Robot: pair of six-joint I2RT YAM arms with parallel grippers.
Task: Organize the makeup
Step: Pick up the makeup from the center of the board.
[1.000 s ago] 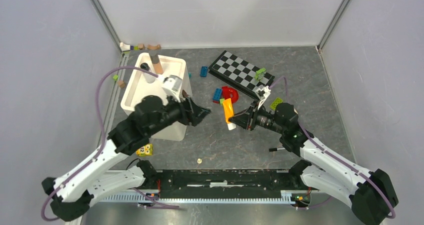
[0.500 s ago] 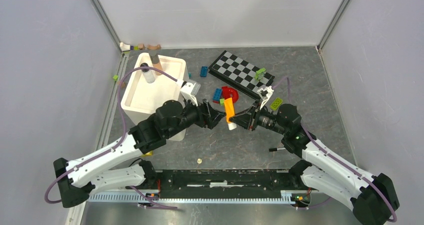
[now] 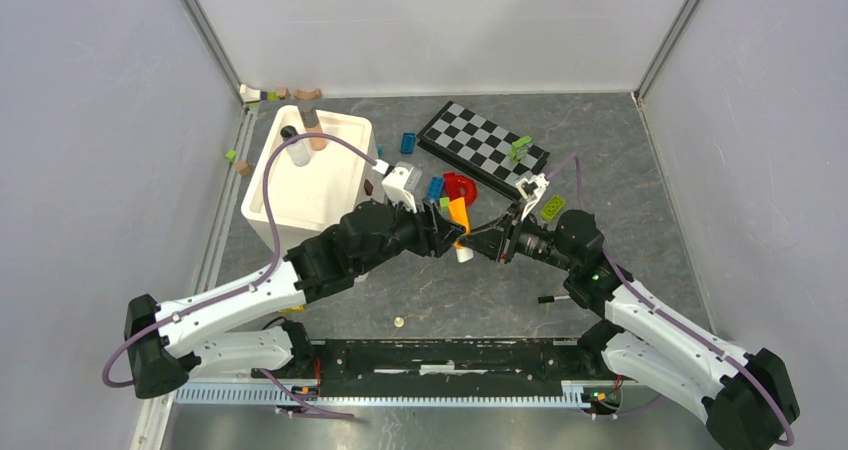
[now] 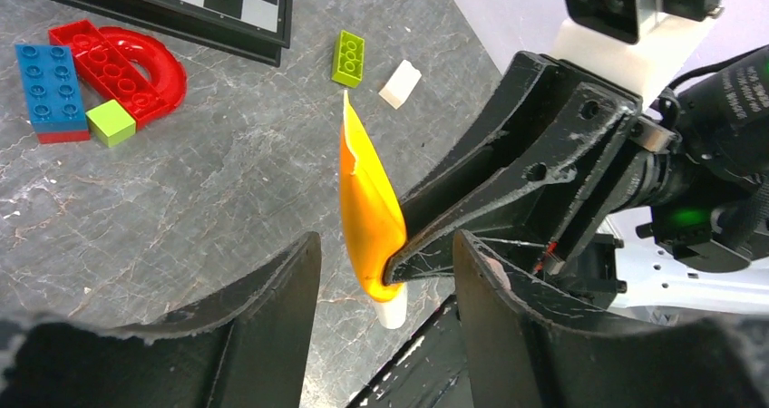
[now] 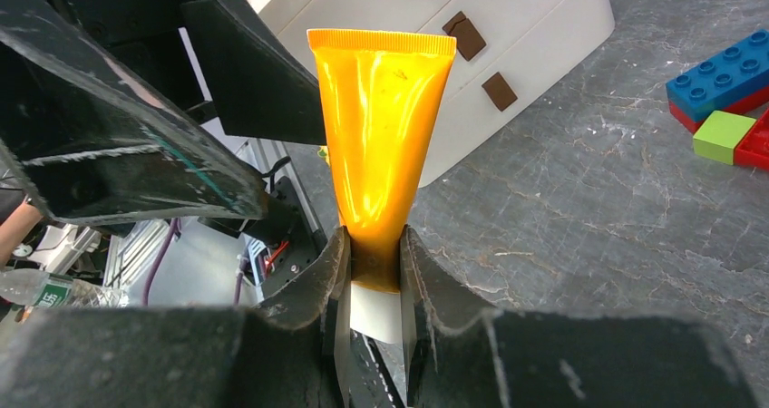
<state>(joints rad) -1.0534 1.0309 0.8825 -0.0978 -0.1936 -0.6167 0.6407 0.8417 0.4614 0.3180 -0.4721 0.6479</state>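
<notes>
An orange tube (image 3: 457, 214) with a white cap hangs cap-down above the table, and my right gripper (image 5: 374, 245) is shut on its lower end just above the cap. My left gripper (image 4: 385, 256) is open, its two fingers standing either side of the orange tube (image 4: 367, 204) and of a right fingertip, with a gap on both sides. In the top view the left gripper (image 3: 447, 234) and the right gripper (image 3: 472, 240) meet nose to nose at the tube. A thin black pencil (image 3: 548, 298) lies on the table by the right arm.
A white bin (image 3: 258, 182) at the left holds a clear tube (image 3: 297, 150) and a brown-capped one (image 3: 312, 128). Toy bricks (image 3: 435, 188), a red arch (image 4: 136, 59) and a green brick (image 4: 349, 57) lie near the checkerboard (image 3: 480, 145). A small round disc (image 3: 398, 322) lies near the front.
My left gripper has moved a little right from between the white bin and the tube to the tube, and its jaws have narrowed a little. The right gripper has kept the tube in place.
</notes>
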